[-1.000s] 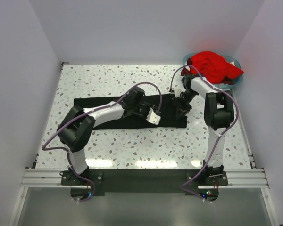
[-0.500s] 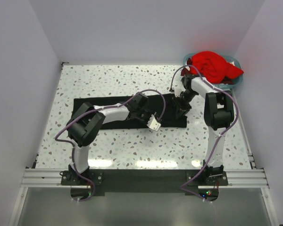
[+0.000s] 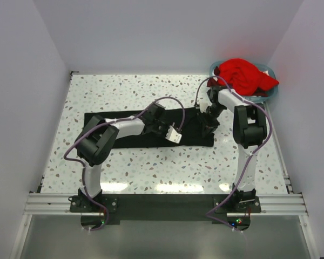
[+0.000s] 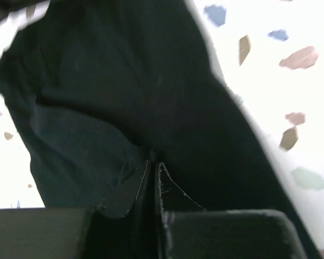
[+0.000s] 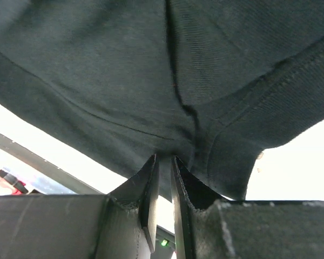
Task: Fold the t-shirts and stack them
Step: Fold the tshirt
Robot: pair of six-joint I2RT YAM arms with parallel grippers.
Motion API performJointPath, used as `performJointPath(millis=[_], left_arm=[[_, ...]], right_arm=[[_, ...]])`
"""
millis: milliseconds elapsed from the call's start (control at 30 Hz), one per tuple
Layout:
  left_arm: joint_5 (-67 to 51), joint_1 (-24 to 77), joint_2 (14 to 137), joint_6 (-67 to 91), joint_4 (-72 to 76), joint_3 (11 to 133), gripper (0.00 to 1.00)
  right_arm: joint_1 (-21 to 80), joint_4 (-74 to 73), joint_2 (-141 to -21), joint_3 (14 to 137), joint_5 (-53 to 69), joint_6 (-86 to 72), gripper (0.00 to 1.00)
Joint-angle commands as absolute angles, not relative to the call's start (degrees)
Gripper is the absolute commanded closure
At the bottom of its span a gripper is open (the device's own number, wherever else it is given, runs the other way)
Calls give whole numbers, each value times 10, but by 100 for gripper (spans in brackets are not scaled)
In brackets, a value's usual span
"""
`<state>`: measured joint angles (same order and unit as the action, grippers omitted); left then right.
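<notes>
The black t-shirt (image 3: 110, 120) lies as a long flat band across the middle of the table. My left gripper (image 3: 163, 125) is over its middle, shut on a pinch of the black cloth (image 4: 124, 97). My right gripper (image 3: 207, 122) is at the shirt's right end, shut on black cloth (image 5: 124, 81) that lies beneath its fingers. The red t-shirt (image 3: 243, 75) is heaped in the light blue basket (image 3: 272, 90) at the far right corner.
The white speckled table (image 3: 124, 91) is walled on the left, back and right. The basket stands close behind my right arm. An aluminium rail (image 3: 162, 202) runs along the near edge by the arm bases.
My left gripper swung toward the shirt's near edge, then came back a little toward the middle, closing its fingers. The right gripper has stayed in place.
</notes>
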<state>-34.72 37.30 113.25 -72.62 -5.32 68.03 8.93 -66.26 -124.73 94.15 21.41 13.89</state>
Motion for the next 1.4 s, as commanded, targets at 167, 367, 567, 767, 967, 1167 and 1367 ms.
performJointPath(millis=[167, 367, 567, 767, 967, 1167, 1367], left_arm=[[-358, 332, 1107, -639, -21, 700, 95], [-331, 307, 1119, -529, 18, 712, 91], [-316, 273, 1133, -453, 41, 726, 86], [-289, 256, 1129, -456, 25, 722, 85], [-259, 215, 1115, -384, 12, 732, 85], [-280, 176, 1089, -328, -69, 758, 81], [-385, 174, 1030, -302, -76, 706, 67]], right_arm=[[86, -662, -1251, 948, 184, 126, 82], [86, -661, -1251, 948, 177, 128, 82], [86, -661, -1250, 947, 178, 131, 82], [86, -663, -1246, 948, 180, 134, 82], [87, -666, -1231, 954, 192, 136, 82], [89, -670, -1210, 963, 198, 141, 83], [89, -606, -1179, 990, 244, 153, 79]])
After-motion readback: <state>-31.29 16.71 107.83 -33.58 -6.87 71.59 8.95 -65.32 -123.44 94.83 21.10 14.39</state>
